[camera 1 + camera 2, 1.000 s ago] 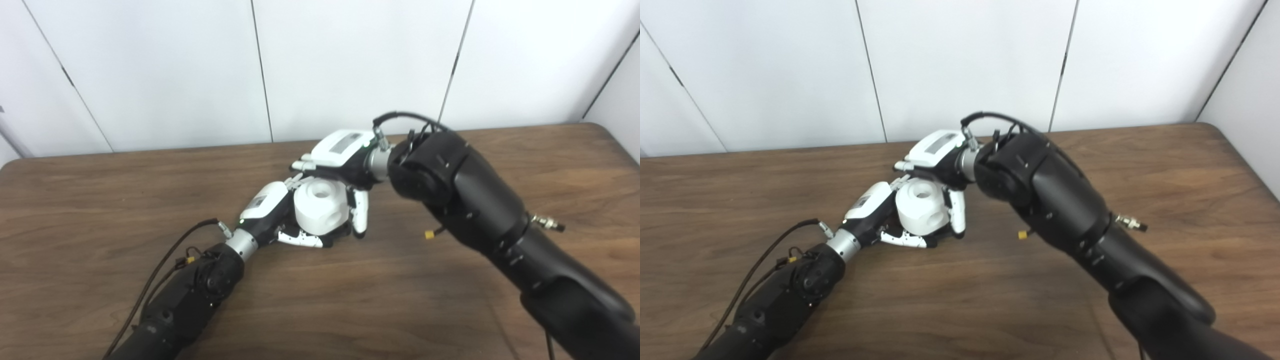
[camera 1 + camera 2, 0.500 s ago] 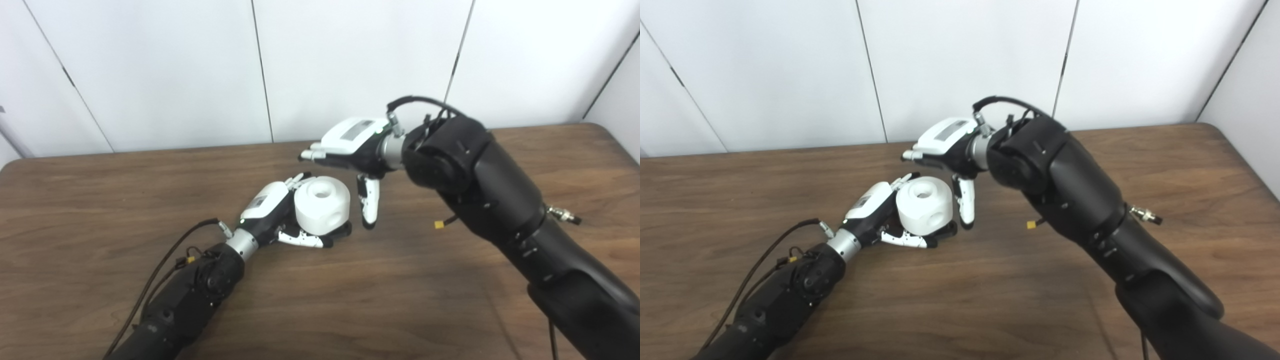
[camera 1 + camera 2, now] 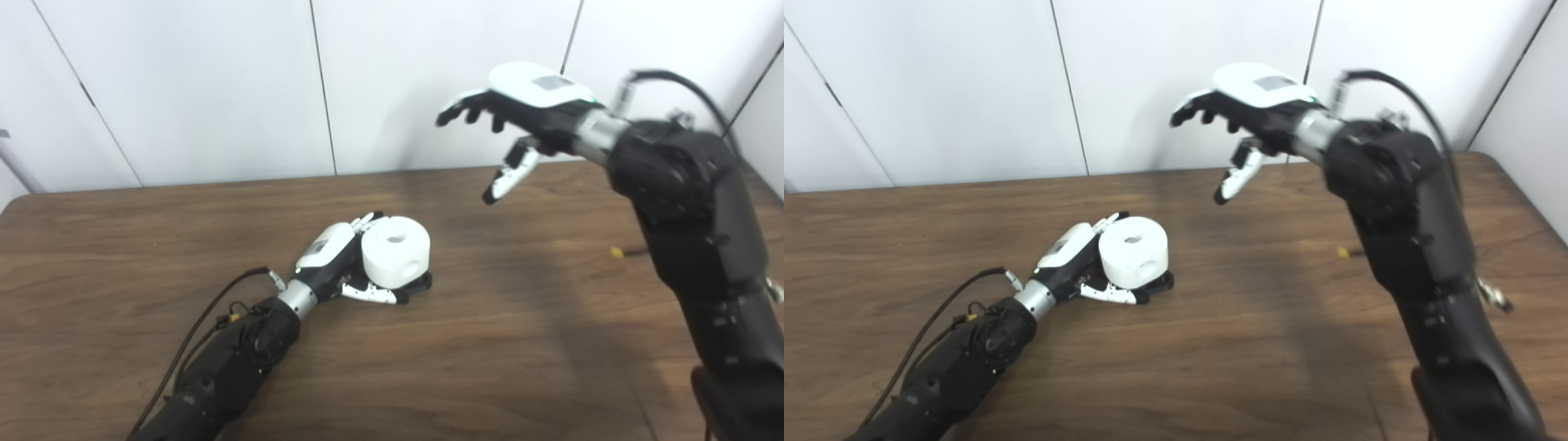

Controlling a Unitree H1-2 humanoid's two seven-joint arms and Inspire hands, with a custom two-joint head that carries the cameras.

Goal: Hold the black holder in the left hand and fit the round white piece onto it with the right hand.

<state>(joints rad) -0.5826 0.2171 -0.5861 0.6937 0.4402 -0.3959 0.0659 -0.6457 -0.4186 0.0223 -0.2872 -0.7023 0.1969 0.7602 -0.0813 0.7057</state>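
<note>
round white piece (image 3: 395, 251), a short upright cylinder with a hole in its top face and a second hole in its side wall, sits low on the wooden table (image 3: 490, 343) a little left of the table's middle. beneath it a black holder (image 3: 420, 283) shows only as a dark edge at its lower right; how far the piece is seated on it cannot be told. left hand (image 3: 334, 263) lies on the table against the piece's left side, its fingers (image 3: 375, 295) curled under and around the base, with other fingertips showing behind the piece's upper left rim; the hand is closed about the holder and piece together. left forearm runs down to the lower left edge, with a black cable (image 3: 202, 318) looping beside it on the table. right hand (image 3: 1249, 104) is raised well above the table, up and to the right of the piece and well apart from it, seen against the white wall panels (image 3: 968, 86). it is spread wide and carries nothing: fingers reach leftward with dark tips, and the thumb (image 3: 1236, 174) hangs down toward the table. right arm is slightly blurred. a small yellow object (image 3: 614, 251) hangs from the right forearm; what it is cannot be told.
</note>
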